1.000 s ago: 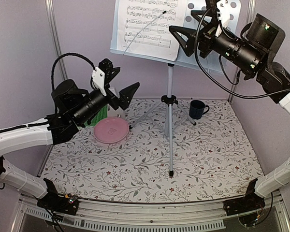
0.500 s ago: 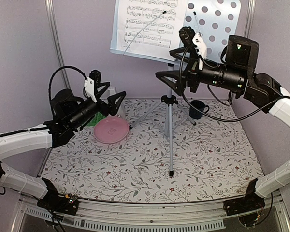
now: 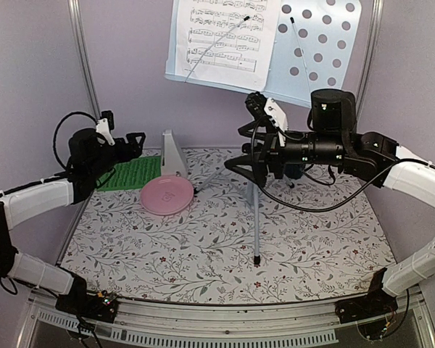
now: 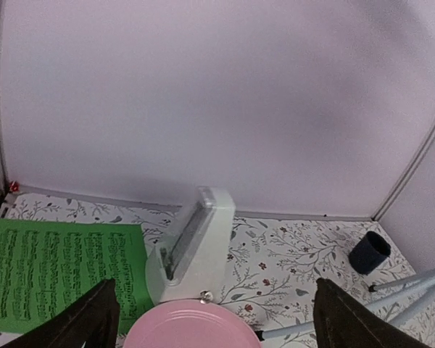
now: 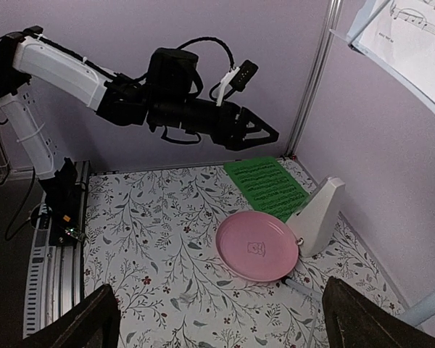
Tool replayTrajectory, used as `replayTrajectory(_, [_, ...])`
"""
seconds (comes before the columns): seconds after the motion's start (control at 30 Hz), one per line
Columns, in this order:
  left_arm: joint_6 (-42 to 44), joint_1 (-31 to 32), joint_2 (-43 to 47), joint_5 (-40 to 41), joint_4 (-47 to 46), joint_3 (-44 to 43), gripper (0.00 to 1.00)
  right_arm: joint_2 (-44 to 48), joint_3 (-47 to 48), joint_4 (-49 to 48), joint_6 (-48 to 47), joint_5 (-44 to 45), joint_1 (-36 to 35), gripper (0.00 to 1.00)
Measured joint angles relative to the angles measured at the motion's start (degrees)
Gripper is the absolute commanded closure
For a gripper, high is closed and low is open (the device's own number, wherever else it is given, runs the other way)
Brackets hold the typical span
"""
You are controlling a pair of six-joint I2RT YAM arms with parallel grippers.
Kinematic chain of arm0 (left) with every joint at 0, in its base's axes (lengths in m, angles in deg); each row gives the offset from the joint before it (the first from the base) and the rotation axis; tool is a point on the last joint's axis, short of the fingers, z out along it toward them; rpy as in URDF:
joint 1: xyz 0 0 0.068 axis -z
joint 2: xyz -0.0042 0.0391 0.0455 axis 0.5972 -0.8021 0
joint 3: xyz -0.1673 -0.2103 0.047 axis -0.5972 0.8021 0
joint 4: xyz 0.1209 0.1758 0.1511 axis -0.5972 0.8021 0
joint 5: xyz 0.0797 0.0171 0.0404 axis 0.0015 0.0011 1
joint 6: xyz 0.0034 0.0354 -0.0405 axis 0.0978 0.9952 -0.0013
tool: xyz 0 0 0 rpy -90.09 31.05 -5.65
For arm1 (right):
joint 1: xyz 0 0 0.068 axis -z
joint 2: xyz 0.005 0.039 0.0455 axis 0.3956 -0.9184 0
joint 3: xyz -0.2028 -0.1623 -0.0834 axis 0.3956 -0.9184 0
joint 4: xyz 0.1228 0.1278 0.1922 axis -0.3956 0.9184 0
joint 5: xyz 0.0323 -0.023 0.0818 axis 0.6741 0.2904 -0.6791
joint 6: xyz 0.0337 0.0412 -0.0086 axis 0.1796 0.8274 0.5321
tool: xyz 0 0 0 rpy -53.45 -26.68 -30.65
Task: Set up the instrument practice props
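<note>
Both arms dropped away from the music stand (image 3: 255, 225), left fingers (image 4: 87, 322) and right fingers (image 5: 80, 322) wide, empty. White sheet (image 3: 217, 40) is up on it; green sheet (image 3: 130, 175) left of it on the worktop probably still needs doing.

Looking down from high behind the arm bases toward the far wall, taking in the whole floral table (image 3: 225, 254) from a distance. Peering from the left wrist, low and close, at the far-left corner: white metronome (image 4: 196, 250), green sheet (image 4: 58, 272), pink plate (image 4: 192, 330). Facing leftward from the right wrist, farther back, sharing those three things with both other views.
</note>
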Motion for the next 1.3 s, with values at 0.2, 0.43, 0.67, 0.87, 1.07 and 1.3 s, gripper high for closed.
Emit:
replayTrajectory(0.2, [-9.38, -11.21, -2.73, 0.59, 3.93, 0.00, 0.06, -1.27, -2.78, -2.12, 1.14, -1.18, 0.00, 0.01])
replayTrajectory(0.43, [-19.71, -19.06, -9.66, 2.93, 10.27, -1.38, 0.13, -2.16, -4.35, -3.98, 1.95, -1.31, 0.00, 0.01])
replayTrajectory(0.67, [-23.45, -25.86, -17.14, -0.46, 12.66, -1.86, 0.27, -2.25, -5.29, -5.25, 2.45, -1.29, 0.00, 0.01])
replayTrajectory(0.87, [-24.11, -28.92, -20.65, -2.08, 13.22, -2.08, 0.38, -2.27, -5.57, -5.64, 2.69, -1.31, 0.00, 0.01])
replayTrajectory(1.07, [-24.26, -30.40, -24.35, -3.56, 12.37, -2.43, 0.48, -2.27, -5.60, -6.21, 2.82, -1.31, 0.00, 0.01])
replayTrajectory(1.3, [-24.26, -30.80, -28.00, -4.28, 11.52, -3.48, 0.54, -2.27, -5.66, -6.47, 2.82, -1.31, 0.11, 0.01])
